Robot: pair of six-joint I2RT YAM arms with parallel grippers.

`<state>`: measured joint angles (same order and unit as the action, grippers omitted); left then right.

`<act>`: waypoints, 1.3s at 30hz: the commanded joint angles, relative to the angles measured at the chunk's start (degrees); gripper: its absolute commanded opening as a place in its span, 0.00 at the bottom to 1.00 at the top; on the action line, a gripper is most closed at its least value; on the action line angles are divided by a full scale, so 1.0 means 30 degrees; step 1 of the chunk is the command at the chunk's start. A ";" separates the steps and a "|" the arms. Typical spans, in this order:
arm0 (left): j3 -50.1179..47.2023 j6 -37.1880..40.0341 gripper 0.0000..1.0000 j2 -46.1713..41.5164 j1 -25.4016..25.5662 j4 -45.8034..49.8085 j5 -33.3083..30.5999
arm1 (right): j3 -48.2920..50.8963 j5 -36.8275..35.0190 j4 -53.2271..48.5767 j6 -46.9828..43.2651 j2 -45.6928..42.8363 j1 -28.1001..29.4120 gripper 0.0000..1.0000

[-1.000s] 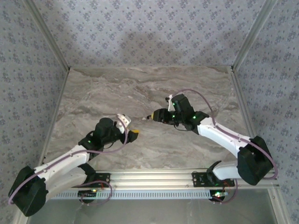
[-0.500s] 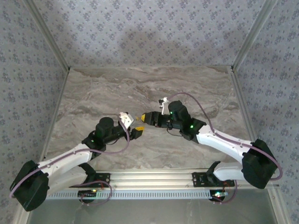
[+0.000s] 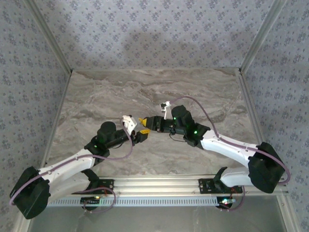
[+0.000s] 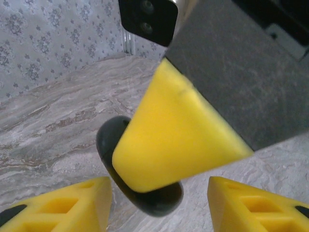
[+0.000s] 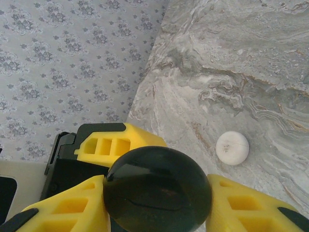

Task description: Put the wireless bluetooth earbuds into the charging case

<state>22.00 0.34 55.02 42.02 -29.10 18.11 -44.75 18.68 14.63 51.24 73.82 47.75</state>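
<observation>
Puck (image 5: pixel 232 148): small, round, cream-white, matte, low domed top w/ faint grey mark at centre. Lies flat on table (image 5: pixel 217 58) (grey marble, brownish veins), by itself. In R wrist view it sits past R claw's right finger, apart from it, further out on the table. Seam or lid line: too small to tell.

R claw (image 5: pixel 157 205): pinching case (image 5: pixel 157 188), which is black, glossy and round. Both yellow fingers are pressed on its sides. Case looks lifted off the table.

L claw (image 4: pixel 161 212): fingers spread, clear gap btw them. In L wrist view, the case's lower edge and one R-claw finger hang over that gap. Case is close to L claw's left finger; touching or not, can't tell.

Top view: both arms reach inward and the claws meet tip to tip near table centre, L claw a bit nearer the bases. Patterned wall (image 5: pixel 58 58) behind the table.
</observation>
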 commanded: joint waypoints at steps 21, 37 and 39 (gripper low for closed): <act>-0.0303 -0.1801 0.14 -0.1111 -0.1675 -0.1390 0.3217 | 0.0773 -0.0542 -0.3461 -0.7009 -0.4764 -0.1690 0.72; 0.1914 -0.0381 0.14 -0.0837 -0.1883 0.0974 0.9348 | -0.1873 0.7053 -1.0314 -2.5935 -0.4836 -0.4113 0.60; 0.2083 -0.0267 0.14 -0.0798 -0.1897 0.1023 0.9643 | -0.2831 0.7751 -1.1598 -2.6721 -0.3924 -0.4084 0.59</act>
<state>25.91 -2.37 52.71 36.62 -26.98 42.50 -48.64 36.71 -12.78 -17.93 59.64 35.75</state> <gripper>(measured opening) 0.203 0.590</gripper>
